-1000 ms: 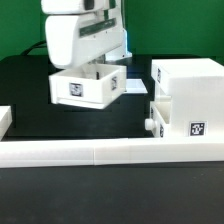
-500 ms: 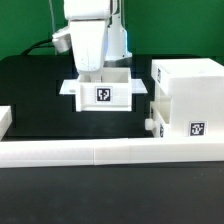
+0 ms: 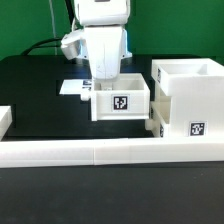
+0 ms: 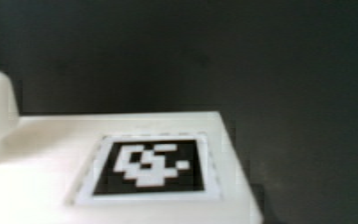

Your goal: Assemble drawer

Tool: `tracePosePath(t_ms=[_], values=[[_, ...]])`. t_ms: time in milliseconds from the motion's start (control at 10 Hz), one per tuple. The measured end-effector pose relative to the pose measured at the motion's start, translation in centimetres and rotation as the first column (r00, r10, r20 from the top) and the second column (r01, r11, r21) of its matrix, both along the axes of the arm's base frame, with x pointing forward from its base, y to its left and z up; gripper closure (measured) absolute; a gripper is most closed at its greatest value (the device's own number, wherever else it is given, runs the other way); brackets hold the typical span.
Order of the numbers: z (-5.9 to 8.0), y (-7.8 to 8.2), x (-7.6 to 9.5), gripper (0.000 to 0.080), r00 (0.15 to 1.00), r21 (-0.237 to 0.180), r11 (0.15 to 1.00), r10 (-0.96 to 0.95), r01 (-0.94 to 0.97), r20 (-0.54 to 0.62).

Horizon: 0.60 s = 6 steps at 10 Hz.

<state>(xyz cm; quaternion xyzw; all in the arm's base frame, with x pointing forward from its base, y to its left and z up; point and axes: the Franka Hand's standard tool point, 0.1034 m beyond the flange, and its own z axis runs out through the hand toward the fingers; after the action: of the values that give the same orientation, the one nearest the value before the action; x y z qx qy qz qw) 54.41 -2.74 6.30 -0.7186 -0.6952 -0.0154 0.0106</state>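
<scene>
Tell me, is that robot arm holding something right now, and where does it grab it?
It looks so: the gripper reaches into the white tray and seems to grip its back wall, though the fingertips are hidden.

A black desk point(image 3: 30, 90) carries everything, with a green backdrop point(image 3: 25, 25) behind it. A long low white wall point(image 3: 90, 152) runs across the front, a seam near its middle. At the exterior view's left edge sits a short white block point(image 3: 4, 118). A flat marker board point(image 3: 72, 87) lies farther back on the desk.
</scene>
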Motion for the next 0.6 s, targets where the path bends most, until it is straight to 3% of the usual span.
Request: tracePosePath(t_ms=[600], values=[[-0.21, 0.43, 0.11, 0.0757, 1.000, 0.002, 1.000, 0.006, -0.006, -0.001]])
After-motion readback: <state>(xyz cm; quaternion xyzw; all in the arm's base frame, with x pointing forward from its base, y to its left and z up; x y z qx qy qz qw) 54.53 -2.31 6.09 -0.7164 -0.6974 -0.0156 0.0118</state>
